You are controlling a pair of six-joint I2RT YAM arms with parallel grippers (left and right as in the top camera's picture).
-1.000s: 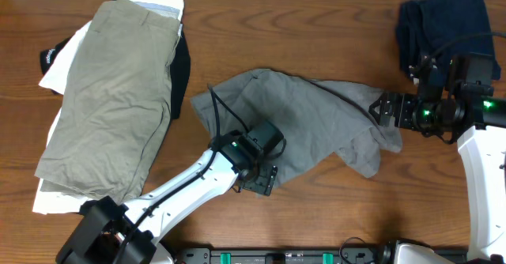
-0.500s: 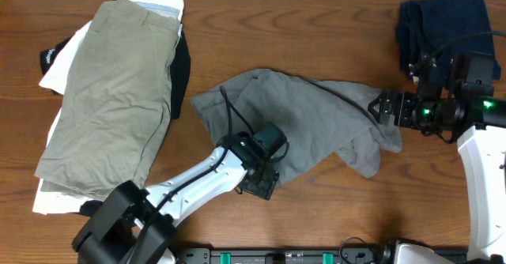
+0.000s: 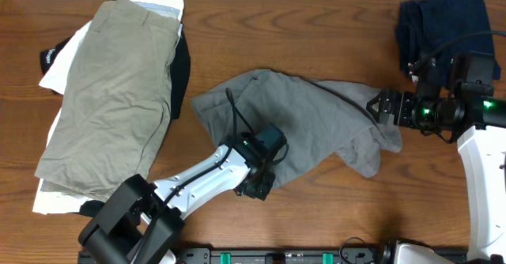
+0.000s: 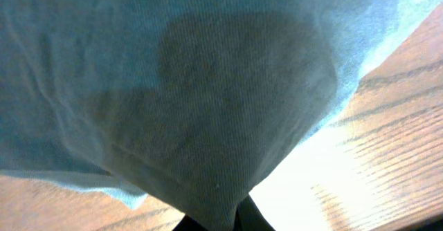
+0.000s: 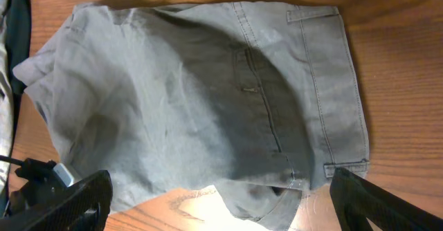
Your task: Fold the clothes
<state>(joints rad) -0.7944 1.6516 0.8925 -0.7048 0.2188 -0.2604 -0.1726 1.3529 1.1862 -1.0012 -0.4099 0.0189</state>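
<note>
**CHANGE**
- Grey shorts (image 3: 308,122): crumpled, unfolded, mid-counter. Near hem now pinched; lay free a second ago.
- Left hand (image 3: 258,186): open a second ago, now closed on that hem. Cloth fills left wrist view. Judged: grasp made, straightening pull or first fold can begin.
- Right hand (image 3: 378,106): fingers spread wide as before, at shorts' right end, gripping nothing.

**ROOM**
- Counter (image 3: 332,216): bare wood along near side and beyond shorts' far edge.
- Khaki shorts (image 3: 118,90): flat at left, near grey shorts' left corner, apart.
- Navy garment (image 3: 443,19): far right corner, beyond right hand.
</note>
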